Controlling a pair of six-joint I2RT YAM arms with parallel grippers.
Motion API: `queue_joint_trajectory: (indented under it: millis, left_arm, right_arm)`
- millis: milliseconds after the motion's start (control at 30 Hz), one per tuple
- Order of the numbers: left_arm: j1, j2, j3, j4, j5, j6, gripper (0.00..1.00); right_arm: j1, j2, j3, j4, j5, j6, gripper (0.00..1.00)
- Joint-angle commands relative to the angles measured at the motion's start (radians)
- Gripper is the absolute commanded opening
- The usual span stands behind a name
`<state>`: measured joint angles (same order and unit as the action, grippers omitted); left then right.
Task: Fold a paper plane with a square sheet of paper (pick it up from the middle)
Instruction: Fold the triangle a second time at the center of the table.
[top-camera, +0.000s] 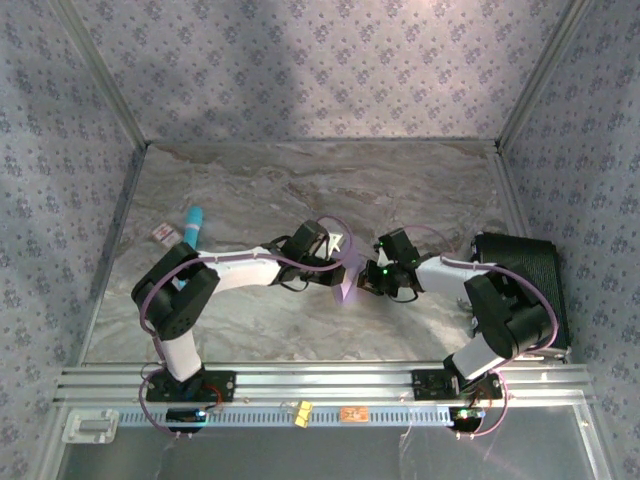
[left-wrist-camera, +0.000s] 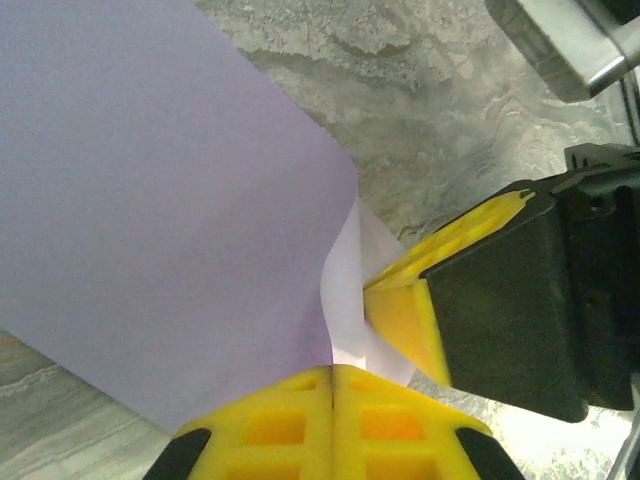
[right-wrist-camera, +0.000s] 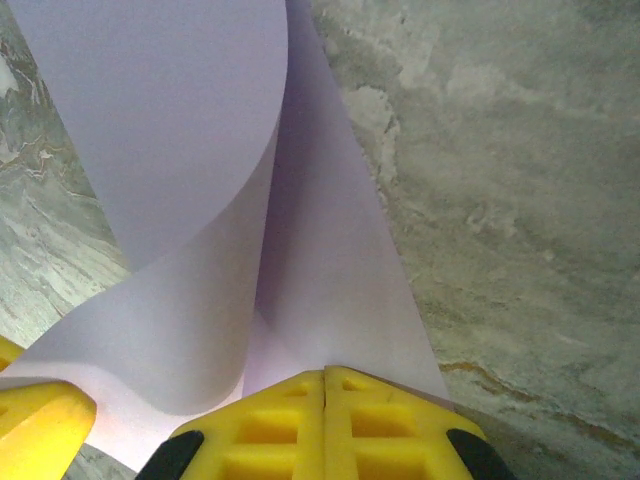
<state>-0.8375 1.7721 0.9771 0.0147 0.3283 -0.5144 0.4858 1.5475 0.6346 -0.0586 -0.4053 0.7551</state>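
Marble-look table (top-camera: 250, 190), patterned walls all round. From the top, the paper (top-camera: 347, 291) sits right between the left claw (top-camera: 343, 268) and right claw (top-camera: 367, 284). The left wrist cam shows its pads clamped shut on the paper, with the right claw's finger just beside. The right wrist cam adds what the top view can't: that claw is clamped too, and the paper curls over ahead of it. It looks light and floppy and would crease easily, so I'd hold it near the edges.

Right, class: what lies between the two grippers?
The curled lavender square sheet of paper; the left gripper and right gripper are both shut on it, as the top external view shows.
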Motion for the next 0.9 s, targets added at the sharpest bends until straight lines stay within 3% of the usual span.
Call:
queue_joint_trajectory:
  millis: [0,867]
  left_arm:
    - [0.005,0.023,0.042,-0.051,-0.028,0.036,0.0]
    - [0.008,0.092,0.102,-0.105,-0.115,0.059,0.0]
  right_arm:
    - [0.0,0.012,-0.029,-0.061,0.05,-0.009,0.06]
    - [0.0,0.004,-0.023,-0.07,0.042,-0.022,0.06]
